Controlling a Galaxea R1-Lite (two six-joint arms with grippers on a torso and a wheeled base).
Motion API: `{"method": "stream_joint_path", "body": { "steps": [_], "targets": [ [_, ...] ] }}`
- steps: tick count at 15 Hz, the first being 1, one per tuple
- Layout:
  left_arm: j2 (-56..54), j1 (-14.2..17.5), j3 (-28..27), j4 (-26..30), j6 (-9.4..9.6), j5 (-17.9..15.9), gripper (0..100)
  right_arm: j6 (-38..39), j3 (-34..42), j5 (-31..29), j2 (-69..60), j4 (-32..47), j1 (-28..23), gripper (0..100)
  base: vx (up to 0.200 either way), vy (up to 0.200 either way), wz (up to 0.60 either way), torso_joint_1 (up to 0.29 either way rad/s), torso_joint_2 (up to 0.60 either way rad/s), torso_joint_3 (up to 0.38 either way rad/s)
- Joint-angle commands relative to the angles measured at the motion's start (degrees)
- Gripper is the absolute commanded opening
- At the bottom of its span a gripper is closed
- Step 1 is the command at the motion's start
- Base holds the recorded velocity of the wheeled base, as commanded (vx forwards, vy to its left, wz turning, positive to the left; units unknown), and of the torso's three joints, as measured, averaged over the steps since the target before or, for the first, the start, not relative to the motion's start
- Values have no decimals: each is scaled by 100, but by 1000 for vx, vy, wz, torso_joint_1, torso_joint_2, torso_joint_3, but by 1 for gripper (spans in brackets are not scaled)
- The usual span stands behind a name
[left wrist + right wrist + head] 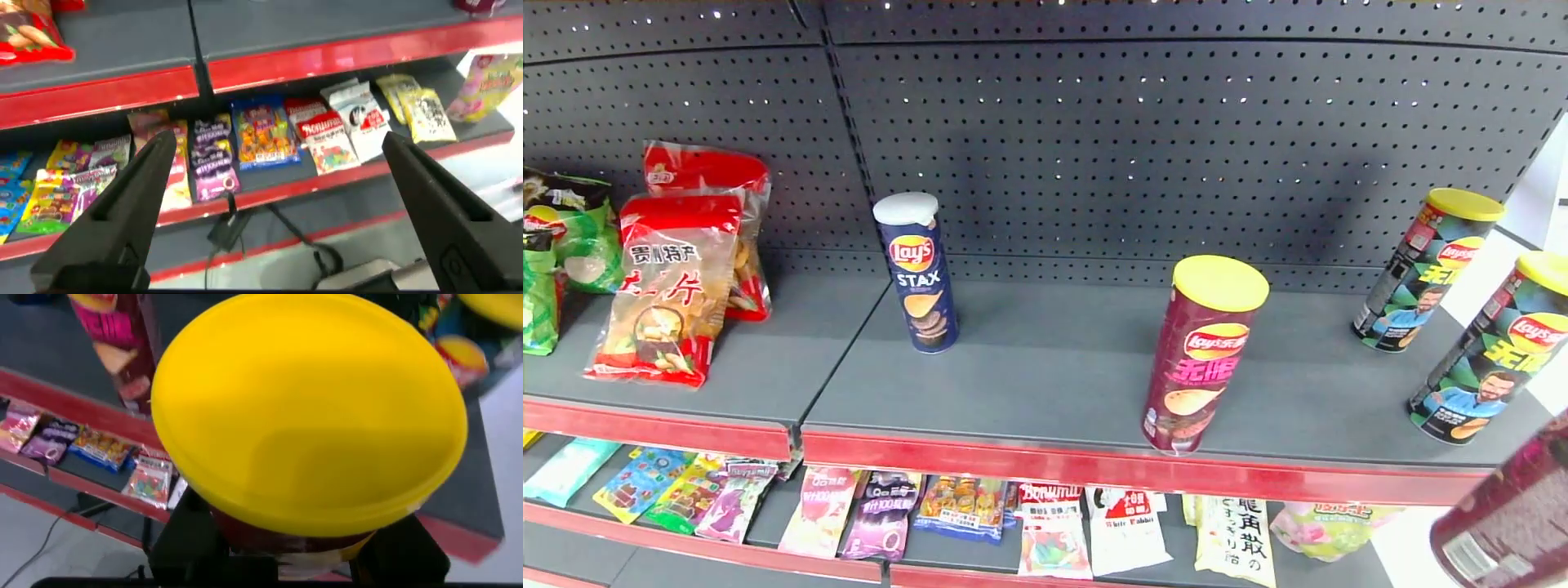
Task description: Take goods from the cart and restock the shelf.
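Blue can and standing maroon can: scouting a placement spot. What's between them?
Nothing: the head view shows bare shelf between the blue can and the standing maroon can.

Maroon can (1205,351) upright at shelf (1045,384) front edge; blue can (916,273) upright farther back, to its left.
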Motion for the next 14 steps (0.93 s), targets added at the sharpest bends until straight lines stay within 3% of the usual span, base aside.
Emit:
{"method": "stream_joint_path", "body": {
  "steps": [1,4,9,14],
  "targets": [
    [-806,8,281,-7,-42,140,100,-3,-839,478,2690,-1654,98,0,0,0,0,0,0,0],
    [-937,8,360,-7,-51,500,100,5,-1665,505,3894,-2129,238,0,0,0,0,0,0,0],
    [-937,8,377,-7,-51,509,100,32,-2834,496,5072,-2137,300,0,0,0,0,0,0,0],
    [-1025,8,535,-16,-42,509,100,49,-3335,461,5731,-2146,528,0,0,0,0,0,0,0]
  ]
}}
